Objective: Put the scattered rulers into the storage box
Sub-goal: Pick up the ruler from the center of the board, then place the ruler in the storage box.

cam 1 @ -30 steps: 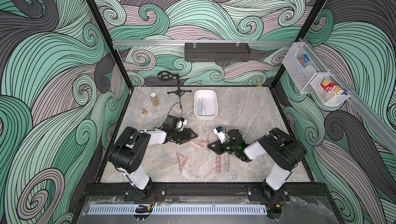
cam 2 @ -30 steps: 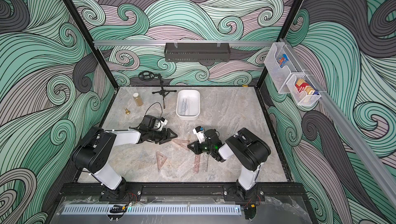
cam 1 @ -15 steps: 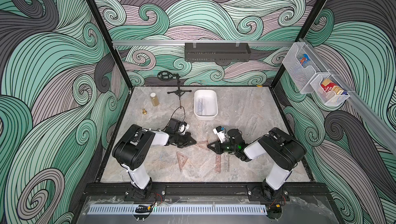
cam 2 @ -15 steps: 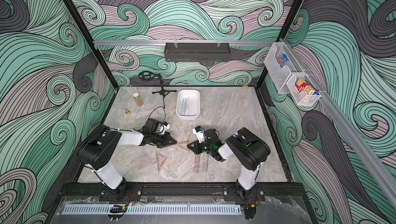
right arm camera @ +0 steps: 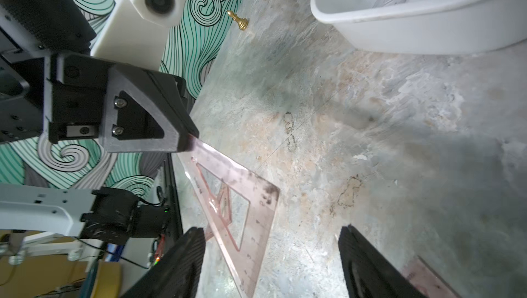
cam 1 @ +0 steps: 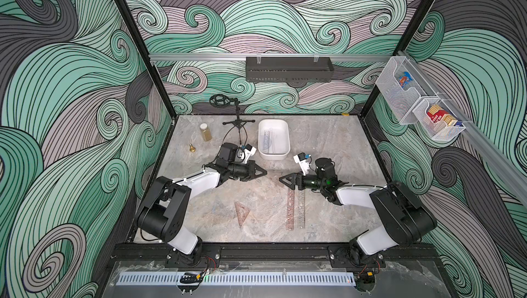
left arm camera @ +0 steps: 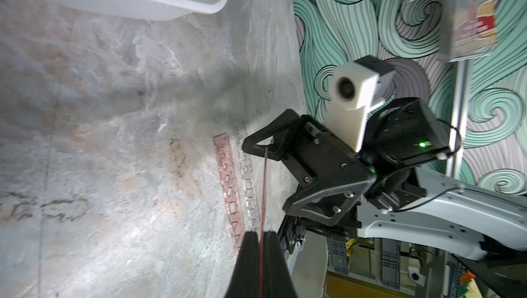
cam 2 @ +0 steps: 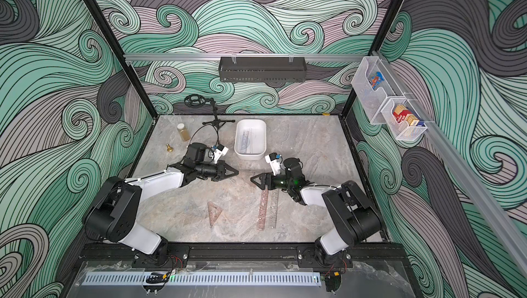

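A grey marbled table top (cam 1: 328,145) fills the floor of a cell whose walls carry green, grey and mauve wave patterns.

In both top views the held pinkish set square (right arm camera: 236,196) is almost impossible to make out, because it is see-through and small between the two arms. In the left wrist view it appears only as a thin red line, seen from its edge. Its far corner is cut off at the border of the right wrist view. The rulers inside the storage box (cam 1: 272,156) show only as pale outlines.

The left gripper (right arm camera: 186,143) has its jaws pressed together on one corner of this set square. The right gripper (right arm camera: 271,229) has its jaws wide apart. The set square reaches into the gap between them, close to one finger (right arm camera: 182,259), and I cannot tell if it touches that finger.

Nearer to the arm bases, a pinkish-brown ruler (cam 1: 290,211) and a clear ruler (cam 1: 301,209) lie side by side, with their far ends under the right gripper. A second set square (cam 1: 241,213) lies flat, apart from them on the left arm's side. The storage box stands beyond both grippers, in the middle of the far half.

A small jar (cam 1: 206,133), a brass figure (cam 1: 192,148) and a black tripod stand (cam 1: 238,122) stand at the far corner on the left arm's side. A black shelf (cam 1: 288,69) hangs on the back wall and wire mesh baskets (cam 1: 439,124) on the side wall.
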`<state>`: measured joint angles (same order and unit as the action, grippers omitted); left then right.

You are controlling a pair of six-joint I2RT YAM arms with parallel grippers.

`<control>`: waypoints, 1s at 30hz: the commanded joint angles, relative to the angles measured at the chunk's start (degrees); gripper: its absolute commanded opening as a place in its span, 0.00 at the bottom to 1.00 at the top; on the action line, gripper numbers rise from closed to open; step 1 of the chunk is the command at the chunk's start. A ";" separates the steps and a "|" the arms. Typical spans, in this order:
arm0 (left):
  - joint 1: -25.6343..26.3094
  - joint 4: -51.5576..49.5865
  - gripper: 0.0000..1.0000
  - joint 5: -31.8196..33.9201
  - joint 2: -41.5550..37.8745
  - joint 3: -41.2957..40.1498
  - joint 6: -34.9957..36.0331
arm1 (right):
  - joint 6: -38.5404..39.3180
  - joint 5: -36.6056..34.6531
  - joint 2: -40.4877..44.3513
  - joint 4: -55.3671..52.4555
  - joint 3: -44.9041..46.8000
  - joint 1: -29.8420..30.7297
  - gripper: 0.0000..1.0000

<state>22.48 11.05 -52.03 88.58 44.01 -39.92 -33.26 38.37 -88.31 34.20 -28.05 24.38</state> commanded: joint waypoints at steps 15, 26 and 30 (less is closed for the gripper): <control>-0.34 6.98 0.20 -3.40 -1.39 -0.96 -4.12 | -10.05 6.70 -1.26 8.58 -4.19 -1.48 0.09; -0.84 -10.11 0.77 11.15 1.07 6.91 9.59 | 1.91 -23.26 -22.01 -8.42 -37.73 -3.41 0.00; -1.21 -11.28 0.77 11.72 2.17 6.85 10.43 | 3.29 -32.73 -27.67 -9.02 -45.19 -1.88 0.00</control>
<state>21.87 3.68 -42.85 89.52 50.06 -32.95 -32.69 16.23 -113.75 27.77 -69.80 21.23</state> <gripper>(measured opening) 0.772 0.057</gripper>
